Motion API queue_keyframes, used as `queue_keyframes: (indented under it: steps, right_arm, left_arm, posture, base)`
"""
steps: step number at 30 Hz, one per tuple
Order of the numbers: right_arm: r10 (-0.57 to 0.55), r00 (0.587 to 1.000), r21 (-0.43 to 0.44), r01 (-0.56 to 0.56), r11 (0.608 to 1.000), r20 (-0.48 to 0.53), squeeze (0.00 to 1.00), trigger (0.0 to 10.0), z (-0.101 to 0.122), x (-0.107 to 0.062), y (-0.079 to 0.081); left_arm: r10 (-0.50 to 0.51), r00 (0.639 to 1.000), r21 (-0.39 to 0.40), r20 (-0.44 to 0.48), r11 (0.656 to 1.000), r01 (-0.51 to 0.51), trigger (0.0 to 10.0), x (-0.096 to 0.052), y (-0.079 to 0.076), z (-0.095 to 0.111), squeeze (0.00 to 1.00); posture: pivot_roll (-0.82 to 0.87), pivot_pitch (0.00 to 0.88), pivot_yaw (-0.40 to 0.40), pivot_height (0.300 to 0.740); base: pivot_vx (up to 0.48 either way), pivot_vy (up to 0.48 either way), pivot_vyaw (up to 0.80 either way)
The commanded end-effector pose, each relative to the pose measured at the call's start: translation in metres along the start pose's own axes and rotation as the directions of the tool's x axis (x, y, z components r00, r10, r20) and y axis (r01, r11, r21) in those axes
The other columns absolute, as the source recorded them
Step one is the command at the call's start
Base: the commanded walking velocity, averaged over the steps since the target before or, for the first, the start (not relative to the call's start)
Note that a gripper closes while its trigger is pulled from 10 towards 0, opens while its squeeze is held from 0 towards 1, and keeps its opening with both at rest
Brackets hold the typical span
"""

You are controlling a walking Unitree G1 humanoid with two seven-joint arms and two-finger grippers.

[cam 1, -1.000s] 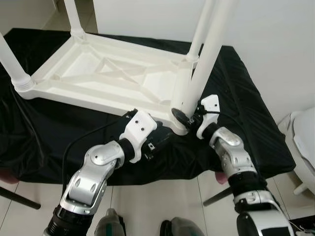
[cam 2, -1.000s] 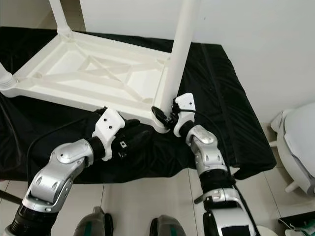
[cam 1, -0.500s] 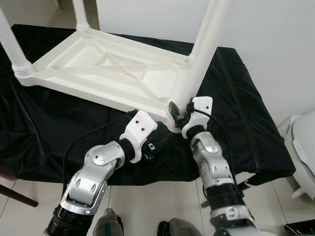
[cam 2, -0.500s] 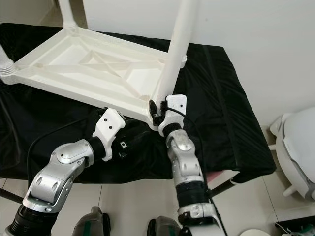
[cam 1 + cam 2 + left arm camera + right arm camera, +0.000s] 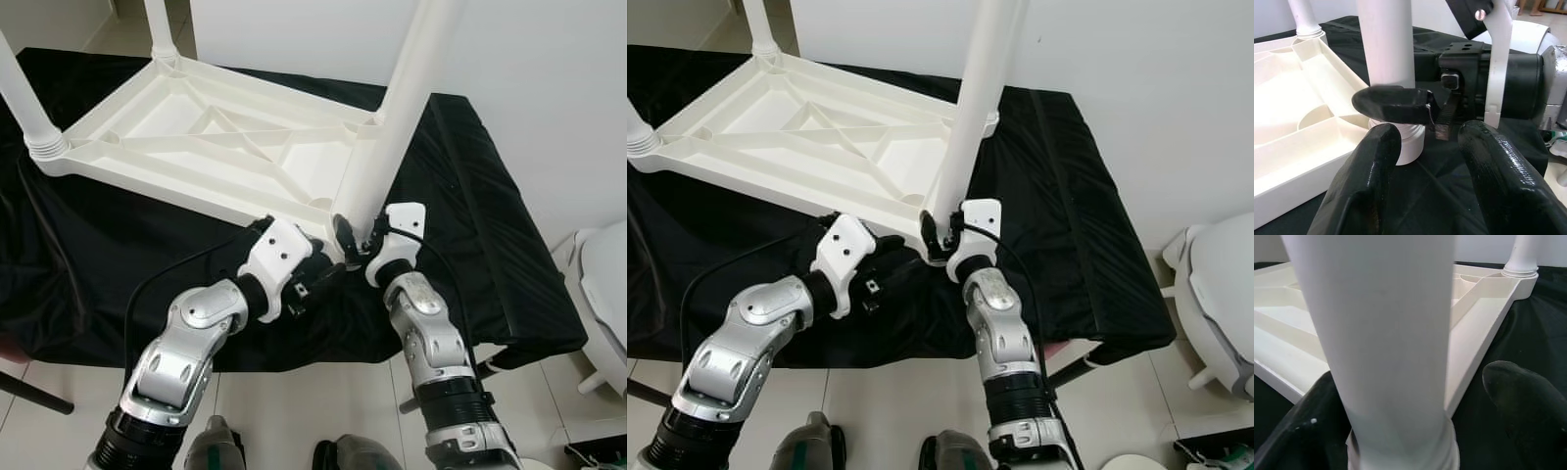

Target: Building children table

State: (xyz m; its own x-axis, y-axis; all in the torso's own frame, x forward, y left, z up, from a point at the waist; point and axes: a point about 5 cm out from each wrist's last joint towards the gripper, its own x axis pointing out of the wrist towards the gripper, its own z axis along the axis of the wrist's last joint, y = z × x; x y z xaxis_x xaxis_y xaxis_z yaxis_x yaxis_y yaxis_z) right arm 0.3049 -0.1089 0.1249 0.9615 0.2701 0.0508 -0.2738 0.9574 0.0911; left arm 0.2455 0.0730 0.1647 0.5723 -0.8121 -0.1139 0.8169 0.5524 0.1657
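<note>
A white plastic children's table [image 5: 196, 137] lies upside down on a black cloth, legs pointing up. Its near right leg [image 5: 392, 127] stands in the corner socket. My right gripper [image 5: 351, 233] straddles the base of that leg just above the collar. In the right wrist view the leg [image 5: 1386, 333] sits between the fingers, with a gap beside one finger [image 5: 1528, 406], so it is open. My left gripper [image 5: 328, 276] hovers open just below the same corner, nothing between its fingers [image 5: 1371, 191]. In the left wrist view a right finger [image 5: 1391, 105] crosses in front of the leg.
The black cloth [image 5: 470, 196] covers a low surface that ends at tiled floor [image 5: 284, 411] near my feet. Two more legs rise at the left [image 5: 24, 98] and far back [image 5: 160, 29]. A white wall [image 5: 539, 59] is behind; a white rounded object [image 5: 607, 284] stands at the right.
My right forearm has swung in from the right to stand below the leg, while its gripper stayed at the leg's base. The left arm has held still. The camera shifted slightly.
</note>
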Motion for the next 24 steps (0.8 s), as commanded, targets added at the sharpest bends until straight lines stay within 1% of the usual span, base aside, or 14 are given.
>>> queue_keyframes:
  steps: [1,3,4,5,7,8,9,11,13,15,18,21,22,24]
  right_arm:
    - [0.0,1.0,-0.03,0.0,1.0,0.007,1.0,10.0,0.0,-0.003,-0.001]
    - [0.02,1.0,-0.046,-0.019,0.999,0.022,1.0,10.0,0.001,-0.007,-0.007]
    - [0.02,1.0,-0.046,-0.019,0.999,0.022,1.0,10.0,0.001,-0.007,-0.007]
    - [0.04,0.999,-0.059,-0.038,0.998,0.034,1.0,10.0,0.005,-0.009,-0.014]
    - [0.045,0.998,-0.064,-0.043,0.997,0.037,1.0,10.0,0.006,-0.009,-0.017]
    - [0.061,0.998,-0.067,-0.059,0.996,0.03,0.0,10.0,0.007,-0.009,-0.022]
    - [0.089,0.996,-0.071,-0.087,0.994,0.025,0.0,10.0,0.01,-0.008,-0.027]
    - [0.11,0.994,-0.073,-0.108,0.991,0.023,0.0,10.0,0.011,-0.008,-0.031]
    - [0.175,0.984,-0.116,-0.172,0.978,0.013,0.0,10.0,0.015,-0.004,-0.038]
    - [0.236,0.972,-0.143,-0.233,0.962,0.003,0.0,10.0,0.017,-0.001,-0.041]
    - [0.258,0.966,-0.151,-0.255,0.955,0.005,0.0,10.0,0.018,0.001,-0.042]
    - [0.356,0.934,-0.156,-0.355,0.922,-0.024,0.0,10.0,0.016,0.007,-0.042]
    - [0.356,0.934,-0.156,-0.355,0.922,-0.024,0.0,10.0,0.016,0.007,-0.042]
    - [0.389,0.92,-0.153,-0.39,0.908,-0.041,0.0,10.0,0.015,0.009,-0.041]
  left_arm:
    - [0.035,0.999,-0.003,0.002,0.999,-0.035,10.0,0.002,0.001,0.0,0.0]
    - [0.037,0.999,-0.005,0.001,0.999,-0.037,10.0,0.001,0.001,-0.001,0.0]
    - [0.037,0.999,-0.005,0.001,0.999,-0.037,10.0,0.001,0.001,-0.001,0.0]
    - [0.036,0.999,-0.004,-0.001,0.999,-0.036,10.0,0.0,0.001,-0.001,0.0]
    - [0.035,0.999,-0.002,-0.002,0.999,-0.035,10.0,0.0,0.001,-0.001,0.0]
    - [0.035,0.999,-0.003,-0.003,0.999,-0.035,10.0,0.0,0.001,-0.001,0.0]
    - [0.037,0.999,-0.002,-0.005,0.999,-0.037,10.0,0.0,0.002,-0.002,0.0]
    - [0.038,0.999,-0.001,-0.005,0.999,-0.038,10.0,0.0,0.002,-0.002,0.0]
    - [0.044,0.999,0.003,-0.006,0.999,-0.044,10.0,0.002,0.003,-0.002,0.0]
    - [0.065,0.998,0.01,-0.004,0.998,-0.065,10.0,0.003,0.004,-0.002,0.0]
    - [0.08,0.997,0.011,-0.004,0.997,-0.08,10.0,0.004,0.005,-0.003,0.0]
    - [0.086,0.996,0.008,0.0,0.996,-0.086,10.0,0.007,0.004,-0.002,0.0]
    - [0.086,0.996,0.008,0.0,0.996,-0.086,10.0,0.007,0.004,-0.002,0.0]
    - [0.086,0.996,0.003,0.003,0.996,-0.086,10.0,0.007,0.004,-0.002,0.0]
  posture:
    - [-0.05,0.0,-0.087,0.74]
    - [-0.04,0.0,-0.085,0.74]
    - [-0.04,0.0,-0.085,0.74]
    - [-0.05,0.0,-0.083,0.74]
    - [-0.05,0.0,-0.083,0.74]
    - [-0.05,0.0,-0.082,0.74]
    - [-0.05,0.0,-0.078,0.74]
    - [-0.05,0.0,-0.078,0.74]
    - [-0.06,0.0,-0.074,0.74]
    - [-0.06,0.0,-0.071,0.74]
    - [-0.06,0.0,-0.07,0.74]
    - [-0.05,0.001,-0.068,0.74]
    - [-0.05,0.001,-0.068,0.74]
    - [-0.05,0.001,-0.068,0.74]
  base:
    - [0.0,0.0,0.0]
    - [0.0,0.0,0.0]
    - [0.0,0.0,0.0]
    - [0.0,0.0,0.0]
    - [0.0,0.0,0.0]
    - [0.0,0.0,0.0]
    - [0.0,0.0,0.0]
    - [0.0,0.0,0.0]
    - [0.0,0.0,0.0]
    - [0.0,0.0,0.0]
    - [0.0,0.0,0.0]
    - [0.0,0.0,0.0]
    - [0.0,0.0,0.0]
    - [0.0,0.0,0.0]
